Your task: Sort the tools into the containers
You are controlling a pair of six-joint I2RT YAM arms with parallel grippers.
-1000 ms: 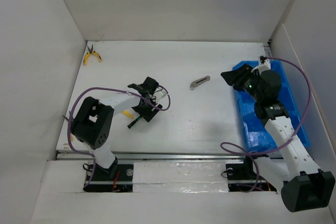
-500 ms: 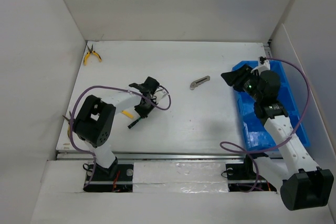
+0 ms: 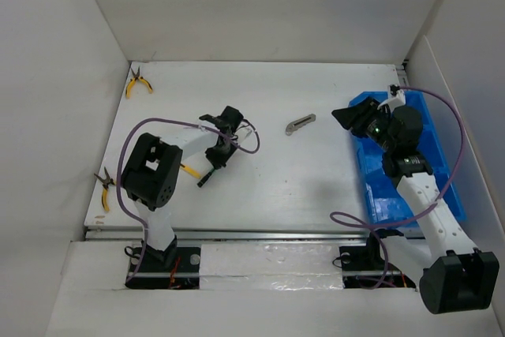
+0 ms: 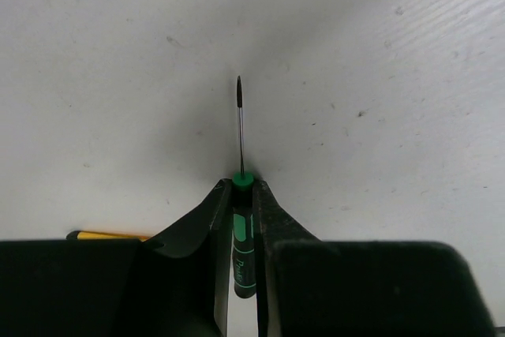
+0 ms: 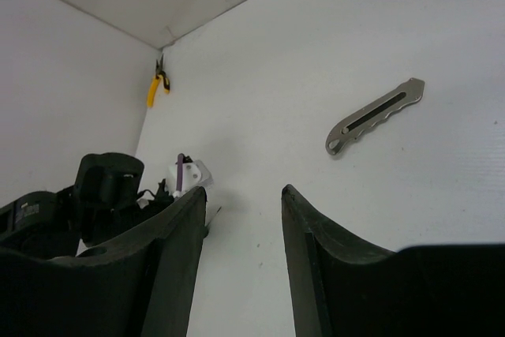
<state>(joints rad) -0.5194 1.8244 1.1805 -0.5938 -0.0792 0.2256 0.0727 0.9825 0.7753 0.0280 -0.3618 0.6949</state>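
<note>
White panels (image 3: 260, 13) wall in the workspace on 3 sides, and the table (image 3: 316, 187) is white too, a matt, faintly ribbed, scuffed sheet on which a slim tool would probably slide. The blue bin (image 3: 375, 189) sits at its right edge, largely covered by the right arm (image 3: 430, 203), so its compartments and contents cannot be read. The right gripper (image 5: 243, 204) hangs over the bin's far-left corner, jaws parted wide with nothing between them, facing out across the table. The left gripper (image 4: 243, 189) is well left of the bin, past mid-table. Its jaws are pinched tight on the handle of a dark screwdriver (image 4: 240, 116) with a green collar. The thin shaft points ahead, low over the table, and whether its tip is clear of the surface cannot be told.

The step in hand looks like the pick of this screwdriver. The next move would call for a lift and a short carry rightward to hand it to the right gripper, gripping firmly since the handle is narrow.

Others wait:
- A grey knife (image 3: 300, 124) lies nearest the bin, a little to its left.
- A yellow screwdriver (image 3: 189, 170) lies beside the left gripper, on the side away from the bin.
- The far pliers (image 3: 138, 83) lie in the far corner opposite the bin.
- The near pliers (image 3: 103, 189) lie at the table edge farthest from the bin
</note>
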